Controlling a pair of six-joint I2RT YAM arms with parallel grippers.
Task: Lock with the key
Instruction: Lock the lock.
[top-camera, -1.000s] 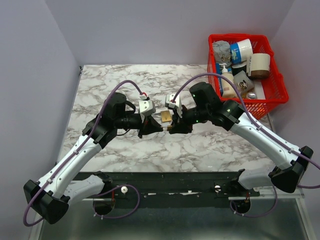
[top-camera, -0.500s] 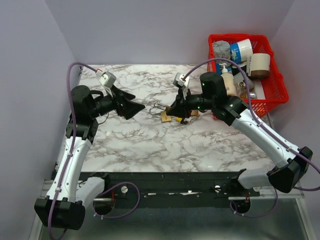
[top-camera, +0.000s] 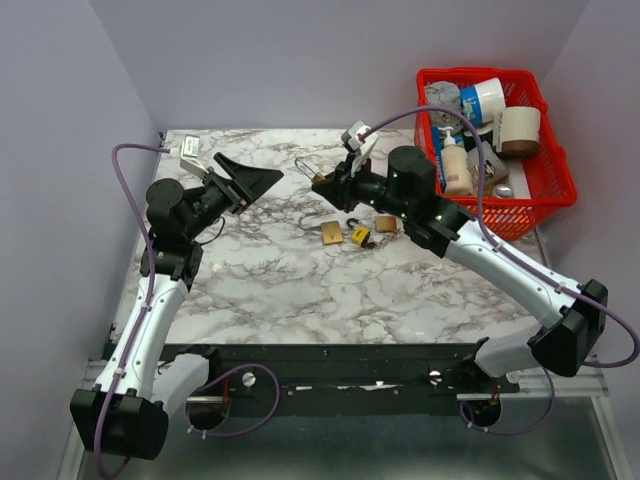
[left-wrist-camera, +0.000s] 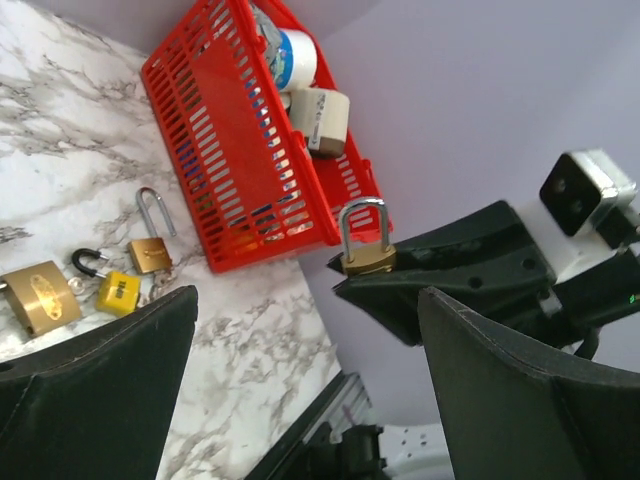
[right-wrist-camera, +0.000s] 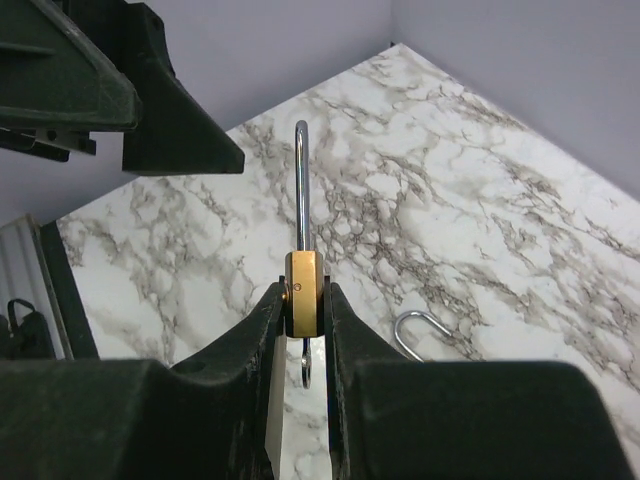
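1. Marble counter (top-camera: 260, 285); red basket (top-camera: 557, 160) of containers at its far right.
2. Left tool (top-camera: 268, 180) raised; fingers spread wide, holding nothing.
3. Right tool (top-camera: 324, 184) clamped on a brass padlock (right-wrist-camera: 303, 288) held in the air; shackle upward.
4. Three loose padlocks (top-camera: 331, 233) lie mid-counter, close together.
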